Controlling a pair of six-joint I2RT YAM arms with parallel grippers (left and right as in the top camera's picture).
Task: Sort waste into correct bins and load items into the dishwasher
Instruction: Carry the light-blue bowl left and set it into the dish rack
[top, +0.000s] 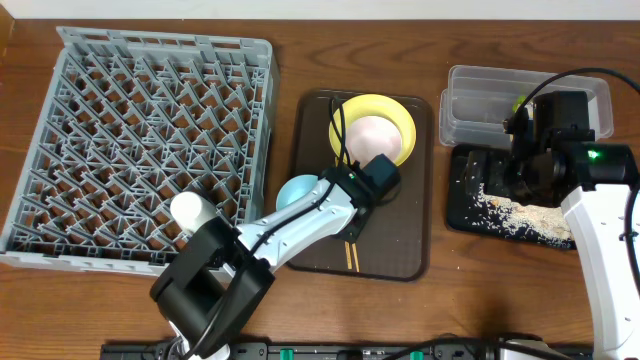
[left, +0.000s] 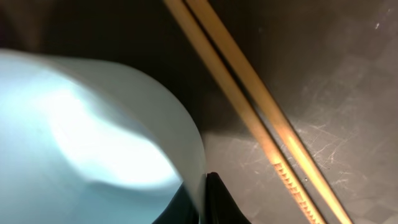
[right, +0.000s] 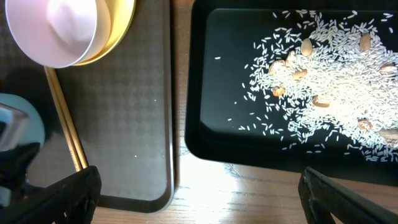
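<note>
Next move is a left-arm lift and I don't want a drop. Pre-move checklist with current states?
1. Grip: left gripper shut on blue bowl rim: ok.
2. Grip depth: cannot tell, the bowl hides the far side.
3. Lift path: chopsticks lie beside the bowl on the brown tray, not touching: ok.
4. Clearance to white bowl on yellow plate: cannot tell, left arm covers the gap from overhead.
5. Target: dish rack pegs stand bare but for a white cup near the right side: ok.
6. Other arm: right gripper open, empty, over by the black tray: ok.
</note>
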